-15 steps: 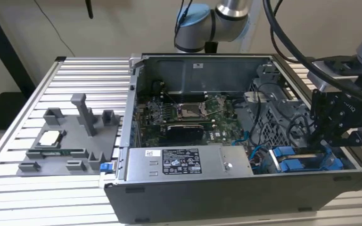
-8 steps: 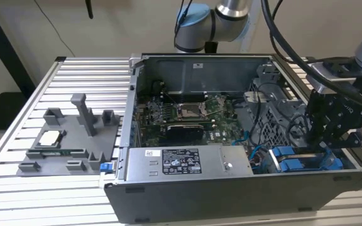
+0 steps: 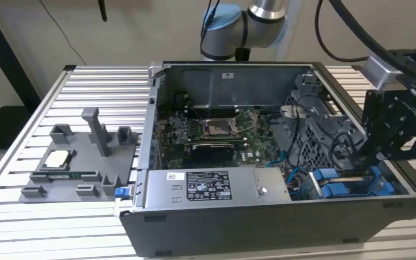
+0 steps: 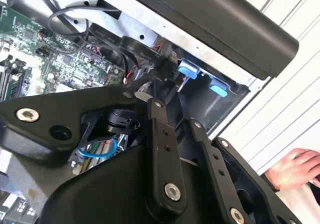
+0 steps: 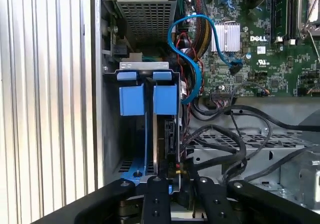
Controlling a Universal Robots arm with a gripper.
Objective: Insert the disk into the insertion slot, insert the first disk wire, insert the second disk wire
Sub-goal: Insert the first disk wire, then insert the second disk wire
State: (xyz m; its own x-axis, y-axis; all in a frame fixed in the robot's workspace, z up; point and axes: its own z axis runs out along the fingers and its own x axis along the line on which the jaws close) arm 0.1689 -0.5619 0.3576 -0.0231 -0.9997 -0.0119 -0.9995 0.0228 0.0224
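My gripper (image 5: 177, 180) hangs over the near corner of the case (image 3: 266, 222) on the exterior view's right. The jaws are narrow and, as far as I can judge, pinched on a small black plug (image 5: 176, 170).

The disk (image 5: 167, 132) stands on edge in the slot (image 5: 111, 134), its blue clip toward the board (image 5: 260, 44), and the plug is just at its end.

I'd judge the disk rigid, fairly heavy and shock-shy, best taken by its blue frame and not by its faces. The plug looks stiff and light, but its wires should spring back, so its flat sides are the place to grip.

An empty blue carrier (image 5: 131, 99) sits just beside the disk. A blue cable (image 5: 187, 59) loops over the bay's far side, and black cables (image 5: 225, 134) crowd the disk's other flank, so there's little room. In the second wrist view a hand (image 4: 295, 166) rests on the table outside the case.
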